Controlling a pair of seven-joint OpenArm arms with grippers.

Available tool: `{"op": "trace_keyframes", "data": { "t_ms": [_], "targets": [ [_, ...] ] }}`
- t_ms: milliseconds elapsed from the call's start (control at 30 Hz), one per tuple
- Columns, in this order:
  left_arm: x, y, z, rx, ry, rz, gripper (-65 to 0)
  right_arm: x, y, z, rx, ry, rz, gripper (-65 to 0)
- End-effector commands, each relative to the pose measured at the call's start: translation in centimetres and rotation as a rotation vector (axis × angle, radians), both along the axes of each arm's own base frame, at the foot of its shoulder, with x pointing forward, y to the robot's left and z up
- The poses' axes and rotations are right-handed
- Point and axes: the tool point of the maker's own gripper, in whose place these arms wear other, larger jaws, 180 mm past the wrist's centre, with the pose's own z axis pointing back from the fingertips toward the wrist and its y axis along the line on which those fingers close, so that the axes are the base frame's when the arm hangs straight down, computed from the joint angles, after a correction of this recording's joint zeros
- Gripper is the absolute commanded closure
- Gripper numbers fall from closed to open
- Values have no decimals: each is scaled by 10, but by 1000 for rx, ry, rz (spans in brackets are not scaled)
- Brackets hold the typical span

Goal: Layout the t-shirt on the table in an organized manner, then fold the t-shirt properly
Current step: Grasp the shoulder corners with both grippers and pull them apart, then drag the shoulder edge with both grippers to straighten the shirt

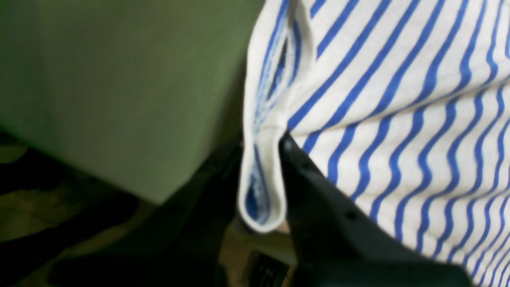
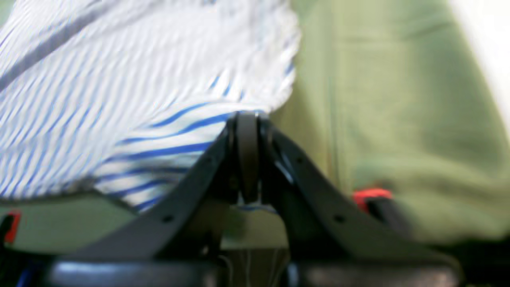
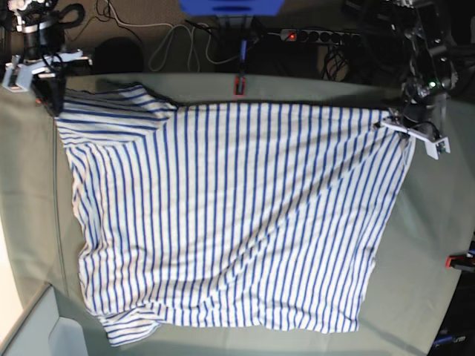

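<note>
While both arms' jaws pinch the t-shirt [image 3: 223, 215] closed, red clamps [image 3: 239, 85] edge the table [image 3: 438, 222].

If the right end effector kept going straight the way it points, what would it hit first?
Nothing new: the right end effector is already shut on the t-shirt, so more striped fabric comes first; depth is unclear.
</note>
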Motion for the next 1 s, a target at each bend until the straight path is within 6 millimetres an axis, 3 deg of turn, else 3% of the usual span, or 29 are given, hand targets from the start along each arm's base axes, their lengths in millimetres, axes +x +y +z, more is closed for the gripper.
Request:
{"op": "trace_keyframes", "data": {
  "t_ms": [0, 167, 333, 600, 733, 967],
  "targets": [
    [3, 12, 12, 37, -29, 13, -1, -1, -3, 11, -5, -39, 3, 0],
    [-12, 20, 13, 53, -13, 30, -1, -21, -14, 0, 1, 9, -40, 0],
    [-29, 20, 5, 55, 26, 30, -1, -37, -16, 4, 53, -1, -74, 0],
    [-35, 33, 17, 85, 8, 57, -1, -27, -10, 26, 42, -85, -63, 0],
    [-20, 32, 28, 90, -34, 51, -1, -2, 2, 42, 39, -155, -17, 0],
    [41, 23, 46, 71, -141, 26, -1, 49, 6, 38, -6, -130, 32, 0]
  ]
}}
